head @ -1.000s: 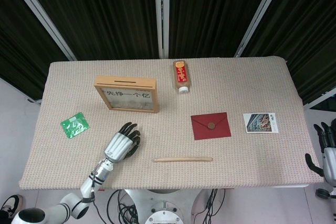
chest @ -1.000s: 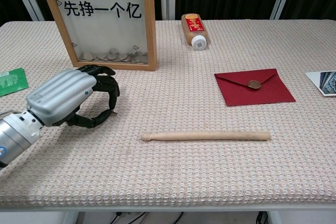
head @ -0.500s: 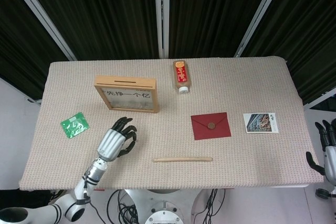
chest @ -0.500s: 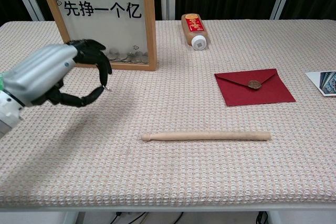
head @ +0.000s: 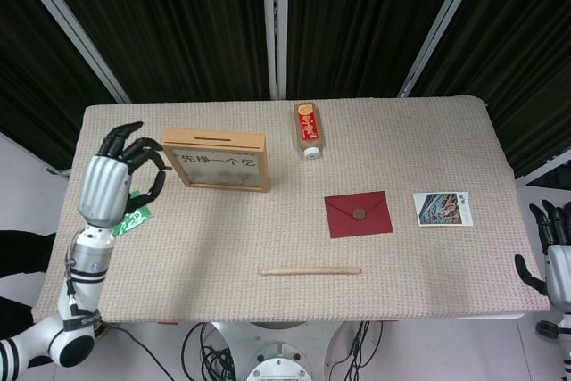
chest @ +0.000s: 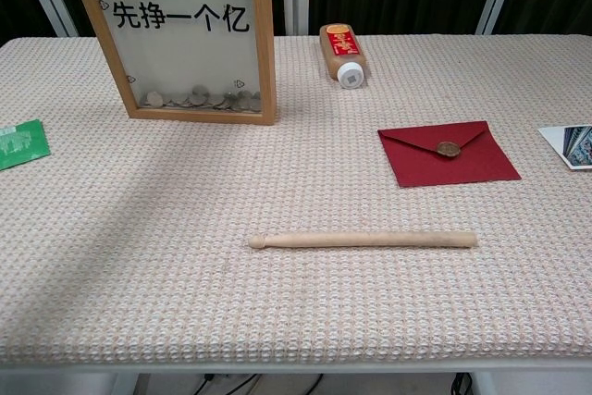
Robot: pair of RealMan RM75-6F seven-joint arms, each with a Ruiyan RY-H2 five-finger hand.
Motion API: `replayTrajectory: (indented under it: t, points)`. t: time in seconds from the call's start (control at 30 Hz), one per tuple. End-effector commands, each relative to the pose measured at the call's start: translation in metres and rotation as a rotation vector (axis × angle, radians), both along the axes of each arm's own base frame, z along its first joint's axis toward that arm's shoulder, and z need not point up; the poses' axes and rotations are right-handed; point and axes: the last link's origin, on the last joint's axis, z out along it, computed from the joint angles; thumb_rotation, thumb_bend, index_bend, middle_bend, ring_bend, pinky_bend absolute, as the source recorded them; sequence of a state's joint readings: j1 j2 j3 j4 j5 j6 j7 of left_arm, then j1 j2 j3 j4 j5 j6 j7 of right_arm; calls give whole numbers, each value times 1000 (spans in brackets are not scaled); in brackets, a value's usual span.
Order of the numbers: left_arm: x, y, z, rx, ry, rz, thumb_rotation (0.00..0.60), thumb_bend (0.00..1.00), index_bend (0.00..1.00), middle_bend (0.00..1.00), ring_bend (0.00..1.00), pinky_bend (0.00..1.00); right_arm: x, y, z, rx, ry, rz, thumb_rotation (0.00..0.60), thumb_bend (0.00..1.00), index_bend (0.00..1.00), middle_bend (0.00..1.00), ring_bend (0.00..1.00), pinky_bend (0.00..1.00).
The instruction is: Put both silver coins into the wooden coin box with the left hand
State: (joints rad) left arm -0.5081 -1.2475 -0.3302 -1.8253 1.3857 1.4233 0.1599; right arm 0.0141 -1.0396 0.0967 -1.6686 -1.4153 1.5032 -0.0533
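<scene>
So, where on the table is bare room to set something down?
The near strip in front of the long wooden stick is bare, as is the far right corner beyond the dark red envelope. The space in front of the wooden coin box is bare too.

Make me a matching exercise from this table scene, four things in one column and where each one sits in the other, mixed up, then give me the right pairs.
Things:
1. wooden coin box
2. red envelope
3. wooden stick
4. green packet

Places:
A. lying near the table's front edge
B. far left side of the table
C. standing at the back left, slot on top
D. lying flat, right of centre, beside a photo card

Pairs: 1-C, 2-D, 3-A, 4-B
</scene>
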Motion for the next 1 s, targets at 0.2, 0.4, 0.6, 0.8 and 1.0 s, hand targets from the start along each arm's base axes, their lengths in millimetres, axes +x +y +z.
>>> replayTrajectory:
  t: [0.2, 0.4, 0.6, 0.8, 1.0]
  points:
    - [40, 56, 16, -110, 0, 154, 600, 452, 635, 380, 140, 202, -2, -1, -1, 1, -4, -9, 600, 317, 0, 0, 0, 0]
    - [52, 78, 0, -226, 0, 250, 600, 452, 638, 381, 141, 179, -7, 0, 3, -10, -5, -24, 600, 317, 0, 0, 0, 0]
    - [60, 94, -8, -290, -32, 334, 600, 452, 640, 381, 141, 149, -11, -1, 4, -12, -14, -32, 600, 317, 0, 0, 0, 0]
    - [60, 99, -21, -327, -20, 359, 600, 452, 640, 382, 141, 150, -15, -3, 2, -4, -23, -39, 600, 317, 0, 0, 0, 0]
    - [58, 100, -32, -344, -6, 372, 600, 451, 640, 381, 141, 149, -18, -2, 2, -8, -25, -43, 600, 317, 0, 0, 0, 0]
